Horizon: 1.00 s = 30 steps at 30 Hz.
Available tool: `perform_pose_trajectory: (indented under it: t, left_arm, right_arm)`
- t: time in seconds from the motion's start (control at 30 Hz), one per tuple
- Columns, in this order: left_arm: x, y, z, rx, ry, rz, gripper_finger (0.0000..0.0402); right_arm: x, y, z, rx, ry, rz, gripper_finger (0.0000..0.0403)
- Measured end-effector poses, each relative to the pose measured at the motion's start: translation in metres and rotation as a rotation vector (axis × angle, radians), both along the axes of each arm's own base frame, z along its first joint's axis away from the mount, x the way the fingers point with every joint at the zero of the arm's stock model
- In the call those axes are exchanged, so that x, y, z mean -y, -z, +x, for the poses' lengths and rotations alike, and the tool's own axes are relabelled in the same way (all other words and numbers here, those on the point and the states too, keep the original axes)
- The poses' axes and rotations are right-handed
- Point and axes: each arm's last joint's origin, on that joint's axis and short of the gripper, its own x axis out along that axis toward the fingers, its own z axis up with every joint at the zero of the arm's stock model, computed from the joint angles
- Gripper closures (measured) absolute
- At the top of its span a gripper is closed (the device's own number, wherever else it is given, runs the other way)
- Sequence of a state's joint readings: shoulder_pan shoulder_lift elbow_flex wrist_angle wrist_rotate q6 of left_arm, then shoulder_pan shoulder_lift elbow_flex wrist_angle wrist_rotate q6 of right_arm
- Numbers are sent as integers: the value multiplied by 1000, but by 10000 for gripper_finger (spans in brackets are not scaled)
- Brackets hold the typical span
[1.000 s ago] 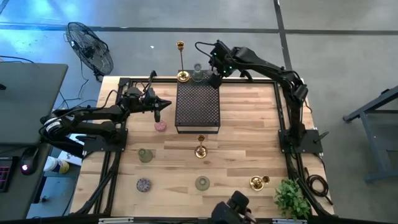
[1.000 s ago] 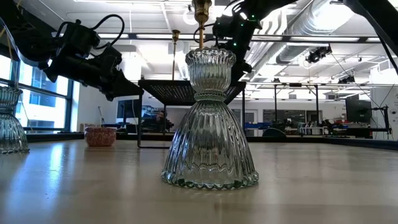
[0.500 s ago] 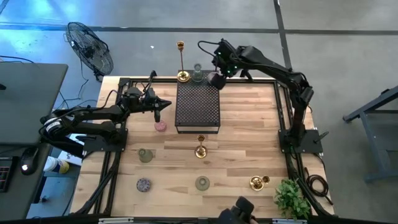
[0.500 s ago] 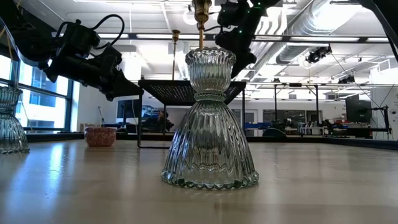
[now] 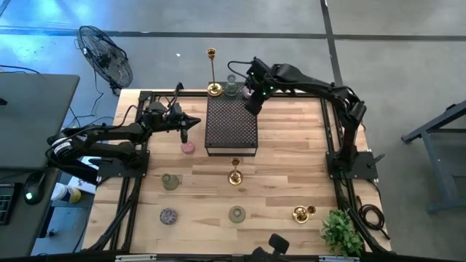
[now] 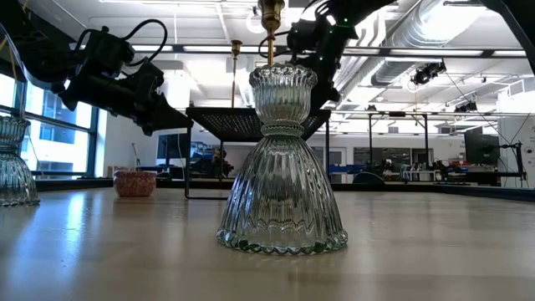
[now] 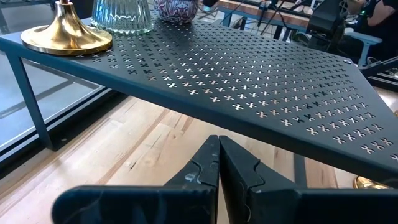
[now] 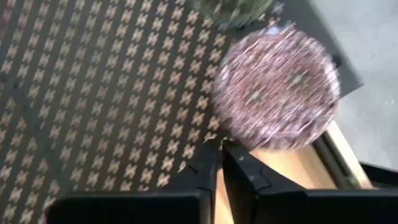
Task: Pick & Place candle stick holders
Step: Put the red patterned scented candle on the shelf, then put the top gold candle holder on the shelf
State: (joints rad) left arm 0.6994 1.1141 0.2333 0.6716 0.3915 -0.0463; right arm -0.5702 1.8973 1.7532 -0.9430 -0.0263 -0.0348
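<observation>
Hovering at the far corner of the dotted stand (image 5: 231,124), the right tool (image 8: 219,163) is closed and empty beside the purple cup (image 8: 277,96); lift clear without nudging it; left tool (image 7: 218,168) waits closed.

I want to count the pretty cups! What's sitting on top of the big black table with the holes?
At the perforated stand's far end sit a gold candlestick, a clear ribbed holder and a purple patterned cup. Its remaining top looks bare.
</observation>
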Motion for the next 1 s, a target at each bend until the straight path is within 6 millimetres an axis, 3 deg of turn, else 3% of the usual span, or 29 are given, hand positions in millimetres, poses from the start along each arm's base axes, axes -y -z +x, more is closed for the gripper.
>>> perform_pose_trajectory:
  t: [0.13, 0.37, 0.67, 0.9, 1.0]
  left_arm:
    - [0, 0, 0, 0, 0, 0, 401]
    - [0, 0, 0, 0, 0, 0, 401]
    - [0, 0, 0, 0, 0, 0, 401]
    - [0, 2, 0, -17, 3, 3, 401]
    - [0, 2, 0, -19, 4, 6, 401]
  right_arm:
    - [6, 3, 0, 19, 25, -31, 368]
    - [11, 1, 0, 46, 39, -50, 398]
    - [12, -1, 0, 50, 39, -82, 399]
    - [-10, -42, -19, 64, 39, -214, 402]
    - [-26, -46, -31, 149, 34, -260, 402]
